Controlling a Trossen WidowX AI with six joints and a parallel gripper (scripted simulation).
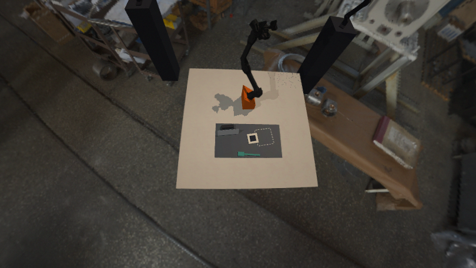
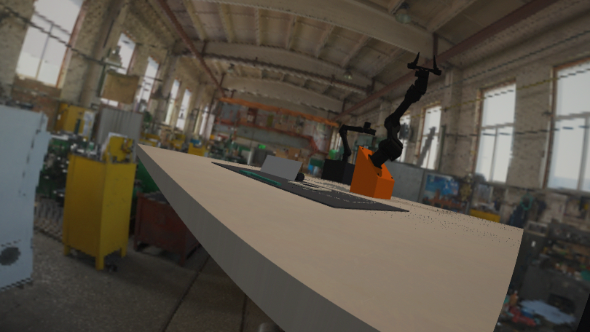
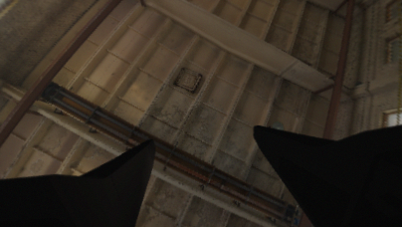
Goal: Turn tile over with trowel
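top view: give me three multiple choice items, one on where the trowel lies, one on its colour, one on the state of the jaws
1. Where does the trowel lie?
A. on the tile
B. on the mat, near its front edge
C. off the mat, on the bare table

2. What colour is the trowel?
A. green
B. orange
C. white

3. How is the gripper?
A. shut on the trowel
B. raised high, jaws open and holding nothing
C. pressed on the tile

Key: 1 B, it rests on the dark mat, apart from the tile. 2 A, teal green. 3 B, the arm points upward, jaws spread.
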